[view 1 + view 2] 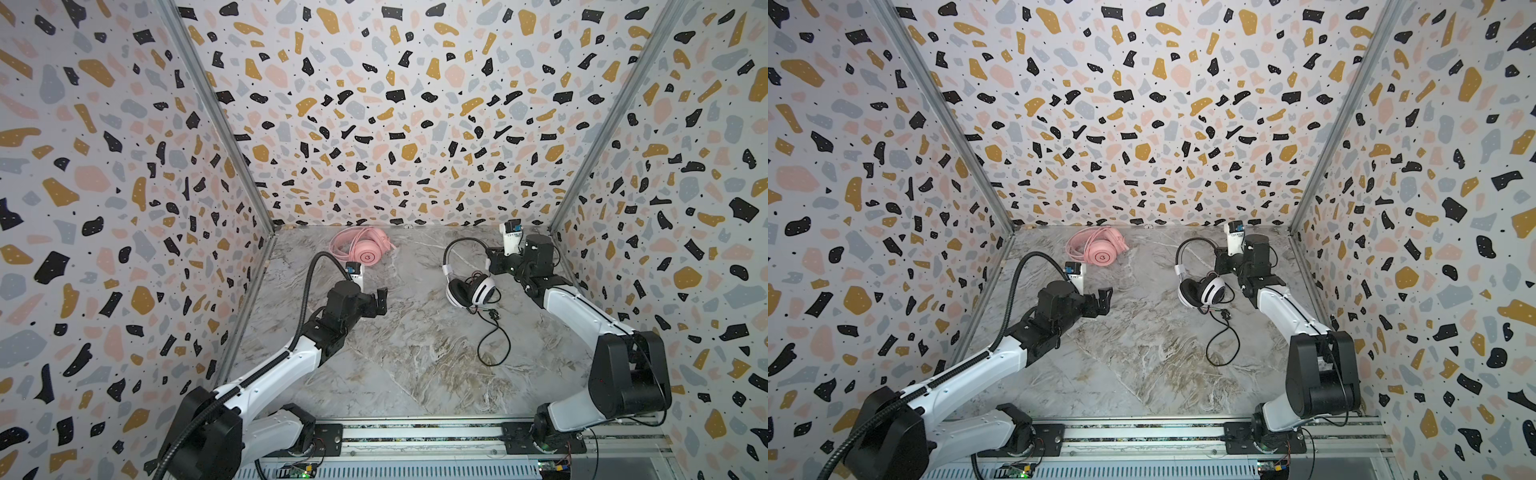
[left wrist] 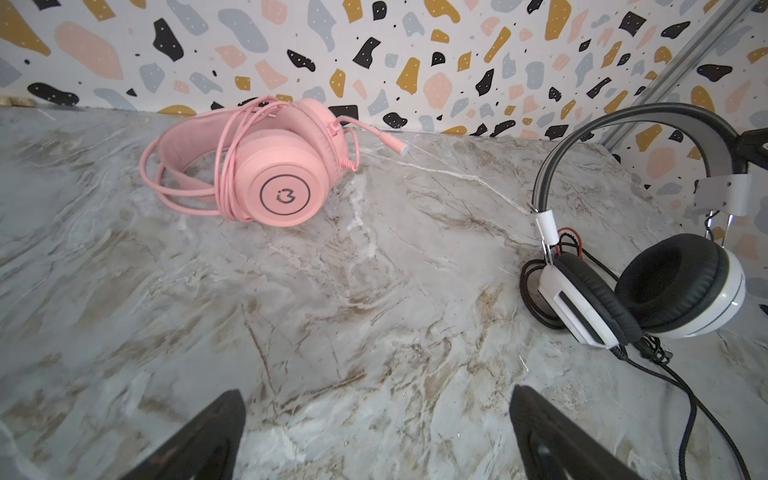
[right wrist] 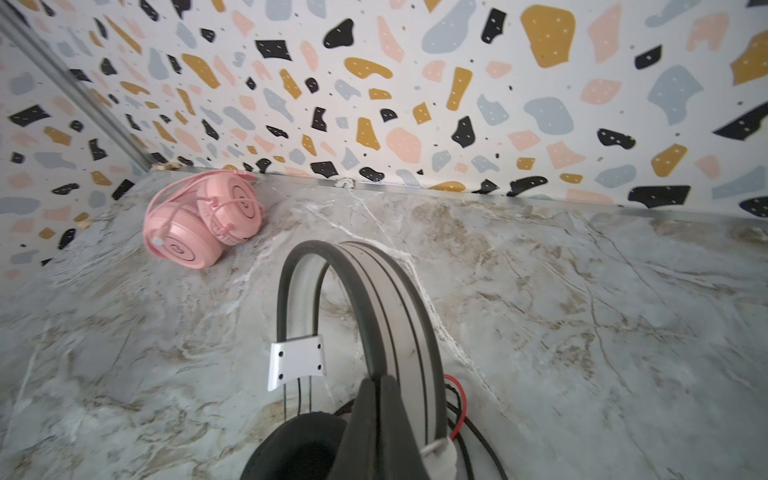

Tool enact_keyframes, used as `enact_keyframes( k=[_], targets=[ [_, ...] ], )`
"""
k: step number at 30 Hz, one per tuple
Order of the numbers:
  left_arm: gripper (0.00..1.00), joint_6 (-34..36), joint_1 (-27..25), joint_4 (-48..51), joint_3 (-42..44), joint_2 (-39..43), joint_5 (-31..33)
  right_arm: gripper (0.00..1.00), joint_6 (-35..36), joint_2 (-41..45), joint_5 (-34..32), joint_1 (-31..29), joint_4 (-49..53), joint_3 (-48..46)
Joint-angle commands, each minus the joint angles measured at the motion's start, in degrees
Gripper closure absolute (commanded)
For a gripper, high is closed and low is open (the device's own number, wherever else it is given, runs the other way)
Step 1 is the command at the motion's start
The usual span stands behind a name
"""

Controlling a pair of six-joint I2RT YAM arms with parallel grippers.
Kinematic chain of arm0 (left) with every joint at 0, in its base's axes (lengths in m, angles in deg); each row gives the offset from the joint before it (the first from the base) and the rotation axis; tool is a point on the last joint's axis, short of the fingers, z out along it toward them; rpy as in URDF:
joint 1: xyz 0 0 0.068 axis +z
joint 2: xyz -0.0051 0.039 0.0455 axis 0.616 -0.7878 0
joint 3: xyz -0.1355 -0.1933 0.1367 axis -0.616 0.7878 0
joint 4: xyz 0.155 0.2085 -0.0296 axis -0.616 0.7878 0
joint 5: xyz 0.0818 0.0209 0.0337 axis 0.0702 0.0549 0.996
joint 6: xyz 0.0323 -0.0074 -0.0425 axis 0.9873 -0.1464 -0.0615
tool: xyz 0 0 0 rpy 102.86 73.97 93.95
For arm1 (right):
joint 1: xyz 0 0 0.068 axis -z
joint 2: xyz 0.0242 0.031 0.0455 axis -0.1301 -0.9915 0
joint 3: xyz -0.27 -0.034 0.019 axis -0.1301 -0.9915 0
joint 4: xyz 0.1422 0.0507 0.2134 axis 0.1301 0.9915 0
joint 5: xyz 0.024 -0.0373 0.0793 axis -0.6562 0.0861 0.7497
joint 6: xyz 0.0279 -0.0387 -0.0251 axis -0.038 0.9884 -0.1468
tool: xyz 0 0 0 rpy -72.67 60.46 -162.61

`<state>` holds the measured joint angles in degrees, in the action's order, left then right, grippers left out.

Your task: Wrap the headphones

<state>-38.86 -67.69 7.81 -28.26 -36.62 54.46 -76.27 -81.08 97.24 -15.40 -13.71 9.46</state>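
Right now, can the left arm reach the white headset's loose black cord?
Probably yes: left gripper, jaws open, only bare table between it and the black cord; the right gripper holds the headband, farther back.

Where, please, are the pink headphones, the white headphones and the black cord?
pink headphones (image 2: pixel 285 195): left wrist view, earcup face.
white headphones (image 1: pixel 484 286): a top view, striped earcup.
black cord (image 2: pixel 692 405): left wrist view, trailing stretch.

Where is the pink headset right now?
In both top views the pink headset lies on the marble table by the back wall, left of the middle, just beyond the open left claw.
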Motion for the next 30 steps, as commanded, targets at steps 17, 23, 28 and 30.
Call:
enact_keyframes(
  k=[17,23,28,30],
  targets=[
    [0.00,15.77,-0.08,3.14,-28.67,-26.43,-14.54,0.99,0.46,8.59,14.22,-10.45,-0.75,-1.16],
    [0.01,19.21,-1.47,6.52,-32.82,-27.99,-12.86,0.99,1.40,7.92,17.68,-11.30,2.81,1.69],
    [0.07,21.08,-2.96,8.08,-34.19,-28.35,-10.96,0.99,2.29,6.87,19.79,-12.76,4.73,3.01],
    [0.10,21.26,-3.41,7.93,-34.12,-28.13,-11.15,0.99,2.55,6.09,19.80,-13.27,5.28,3.36]
  ],
)
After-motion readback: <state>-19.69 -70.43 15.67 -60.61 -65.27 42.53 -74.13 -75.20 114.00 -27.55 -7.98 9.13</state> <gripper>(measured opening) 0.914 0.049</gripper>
